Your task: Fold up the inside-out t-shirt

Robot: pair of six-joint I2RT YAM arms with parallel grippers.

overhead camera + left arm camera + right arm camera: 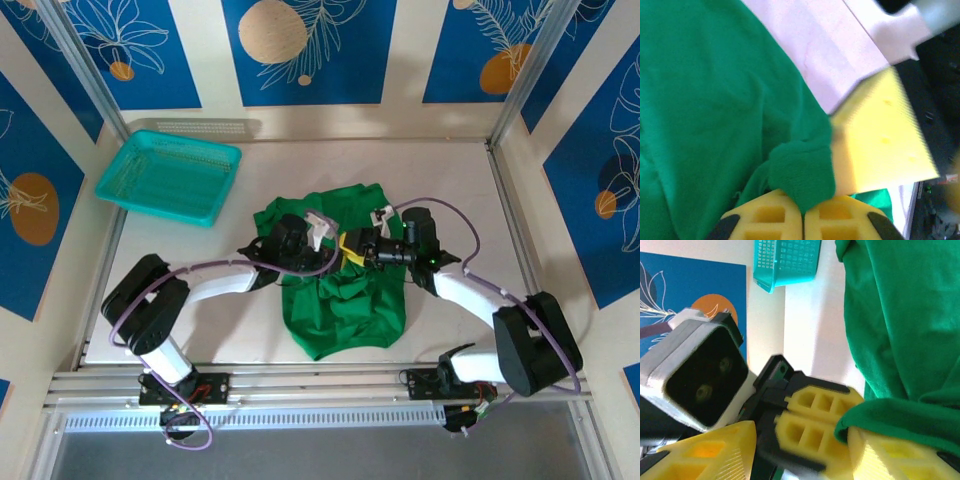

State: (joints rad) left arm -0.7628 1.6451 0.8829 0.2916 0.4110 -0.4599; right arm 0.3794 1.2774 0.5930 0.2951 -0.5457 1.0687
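Left arm (pixel 210 282), right arm (pixel 470 292): bent inward, meeting tip to tip.
T-shirt (pixel 350 310): bright green, rumpled, lying centred on table (pixel 450 180) beneath both wrists.
Right gripper (pixel 805 440): spread wide, flanking left fingertips.
Left gripper (pixel 802 207): clenched on bunched shirt fold.

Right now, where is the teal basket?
In the top view, the teal basket sits at the far-left corner of the table, apart from the green t-shirt at the centre.
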